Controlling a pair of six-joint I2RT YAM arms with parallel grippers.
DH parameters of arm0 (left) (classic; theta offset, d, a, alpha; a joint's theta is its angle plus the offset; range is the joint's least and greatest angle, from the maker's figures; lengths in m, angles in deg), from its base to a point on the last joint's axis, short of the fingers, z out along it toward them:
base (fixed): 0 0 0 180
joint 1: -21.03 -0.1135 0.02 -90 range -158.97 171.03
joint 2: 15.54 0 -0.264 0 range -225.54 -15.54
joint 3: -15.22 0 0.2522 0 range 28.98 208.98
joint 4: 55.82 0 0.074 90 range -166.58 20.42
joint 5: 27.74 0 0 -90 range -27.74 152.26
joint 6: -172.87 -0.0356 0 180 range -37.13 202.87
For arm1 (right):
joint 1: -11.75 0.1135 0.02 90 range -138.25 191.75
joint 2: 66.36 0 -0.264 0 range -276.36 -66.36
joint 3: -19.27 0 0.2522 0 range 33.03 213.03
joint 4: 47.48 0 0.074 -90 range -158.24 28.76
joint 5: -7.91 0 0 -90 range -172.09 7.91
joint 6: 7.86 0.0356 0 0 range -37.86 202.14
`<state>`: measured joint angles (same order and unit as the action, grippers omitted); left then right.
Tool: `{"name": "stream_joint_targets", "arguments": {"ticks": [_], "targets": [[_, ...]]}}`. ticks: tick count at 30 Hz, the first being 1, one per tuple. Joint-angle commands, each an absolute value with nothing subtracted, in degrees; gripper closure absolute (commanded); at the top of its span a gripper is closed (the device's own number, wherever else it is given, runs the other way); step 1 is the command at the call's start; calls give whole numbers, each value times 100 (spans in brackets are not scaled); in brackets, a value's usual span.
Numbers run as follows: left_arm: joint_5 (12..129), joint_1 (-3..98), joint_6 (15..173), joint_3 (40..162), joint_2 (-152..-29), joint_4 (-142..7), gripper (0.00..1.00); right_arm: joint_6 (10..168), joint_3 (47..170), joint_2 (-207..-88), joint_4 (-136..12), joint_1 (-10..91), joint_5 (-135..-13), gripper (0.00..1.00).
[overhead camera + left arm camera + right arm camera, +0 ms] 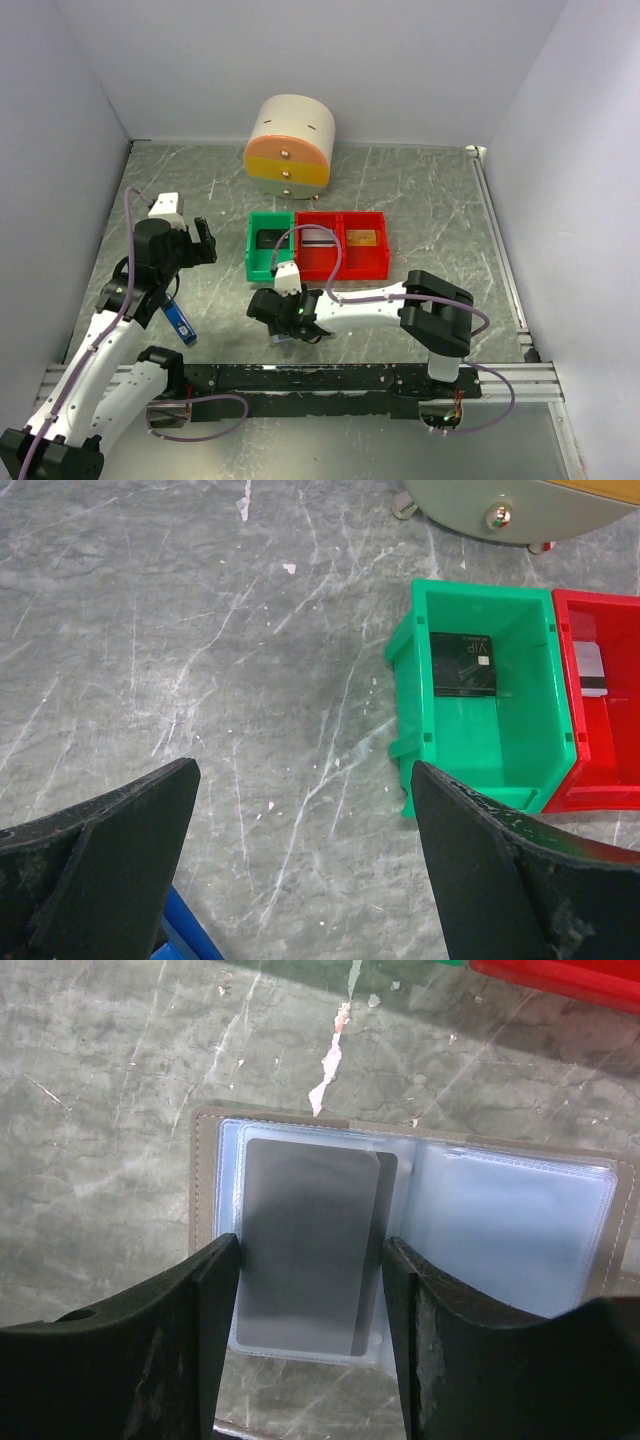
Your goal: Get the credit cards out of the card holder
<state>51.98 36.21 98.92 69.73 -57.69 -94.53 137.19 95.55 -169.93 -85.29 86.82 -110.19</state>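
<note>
Blue and black, a narrow stick [180, 320] lies by the left arm. Further right, a green bin [405, 670] holds a black card [465, 665]. The adjoining red bins [365, 266] hold a silver card [590, 670] and a gold card [361, 238]. A round drawer unit [290, 145] stands behind them. The left gripper [300, 770] hovers over the table [200, 630], jaws wide. The right gripper [310, 1245] points down at the open card holder [500, 1230] in front of the green bin. Its fingers straddle a grey card [305, 1190] in the left pocket; whether they pinch it is unclear.
</note>
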Motion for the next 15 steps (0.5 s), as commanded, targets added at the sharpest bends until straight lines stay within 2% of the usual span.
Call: {"name": "stream_joint_targets", "arguments": {"ticks": [1,11,15], "targets": [[5283,3571,9843,7051,-5789,-9387,1,13780,9583,-17095,-8709,8672,-11079,46],[5318,3571,9820,7043,-5767,-9367,1,13746,8984,-16661,-7906,8407,-10449,46],[5338,3571,9816,7037,-5772,-9358,1,13738,8958,-16698,-8037,8348,-10436,36]]}}
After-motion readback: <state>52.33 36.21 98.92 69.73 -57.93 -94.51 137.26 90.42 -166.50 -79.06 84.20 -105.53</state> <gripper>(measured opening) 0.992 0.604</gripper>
